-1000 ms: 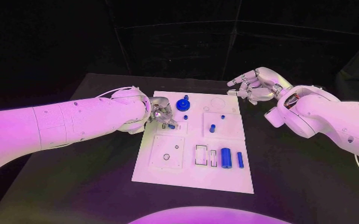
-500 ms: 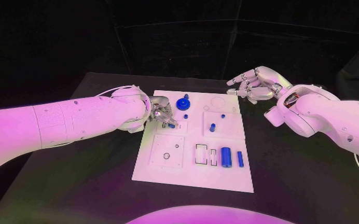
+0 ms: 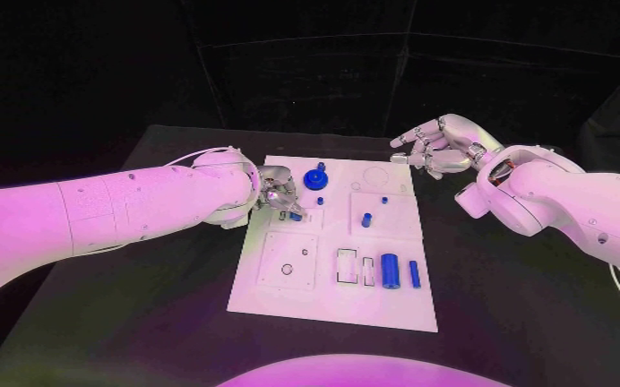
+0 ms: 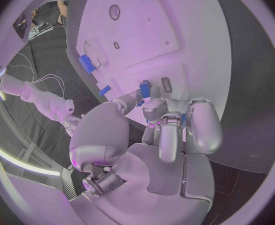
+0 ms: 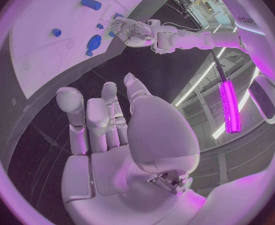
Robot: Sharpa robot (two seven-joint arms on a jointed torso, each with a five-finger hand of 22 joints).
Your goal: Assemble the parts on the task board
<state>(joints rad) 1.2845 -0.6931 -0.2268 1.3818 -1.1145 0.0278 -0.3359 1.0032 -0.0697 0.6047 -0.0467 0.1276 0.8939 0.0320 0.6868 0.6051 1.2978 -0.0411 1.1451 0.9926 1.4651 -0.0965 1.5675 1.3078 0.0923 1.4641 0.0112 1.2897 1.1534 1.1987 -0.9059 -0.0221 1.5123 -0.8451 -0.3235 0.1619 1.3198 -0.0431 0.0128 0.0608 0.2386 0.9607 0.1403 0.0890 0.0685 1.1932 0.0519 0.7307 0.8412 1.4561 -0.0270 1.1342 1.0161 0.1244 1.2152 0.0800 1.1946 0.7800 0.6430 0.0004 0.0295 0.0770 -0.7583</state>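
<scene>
Left robot hand (image 3: pixel 275 192) is at the left edge of the flat white rectangular task board (image 3: pixel 323 293) on the black bench (image 3: pixel 155 315), fingers curled around a small blue block-shaped part (image 4: pixel 144 89), pinching it just above the board surface. Right robot hand (image 3: pixel 437 149) hovers off the board's far right corner, fingers apart, holding nothing. A large blue cylinder (image 3: pixel 391 270) lies near the board's near right area.

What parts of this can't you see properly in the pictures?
- Head view: the left hand covers the slot under its fingers on the board.
- Left wrist view: a small blue part sits at the fingertips; whether it is seated is too small to tell.
- Right wrist view: the board runs off the circle's rim.
</scene>
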